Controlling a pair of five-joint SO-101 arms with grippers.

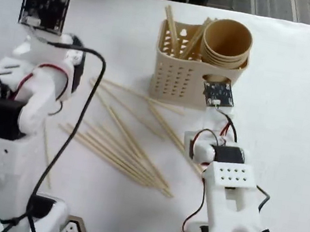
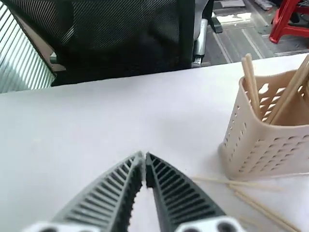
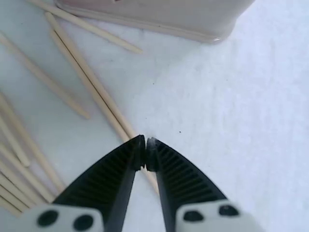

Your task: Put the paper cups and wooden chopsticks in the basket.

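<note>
White counter point(image 1: 299, 85) fills the high view. The basket point(image 1: 178, 78) stands near its far edge, with stacked cups point(image 1: 227, 42) in one side and a few chopsticks point(image 1: 171, 25) upright in the other. More chopsticks point(image 1: 121, 146) lie scattered on the counter between the left arm point(image 1: 23, 102) and the right arm point(image 1: 227, 162).

From the left wrist, the left pincer point(image 2: 145, 166) is closed tip to tip and holds nothing, above bare counter point(image 2: 96, 125). The basket point(image 2: 260, 145) stands off to one side, and a black chair point(image 2: 120, 34) sits beyond the counter's edge.

From the right wrist, the right pincer point(image 3: 145, 152) is also closed and empty, its tips just over a loose chopstick point(image 3: 87, 77) near the basket's foot point(image 3: 159, 14).
</note>
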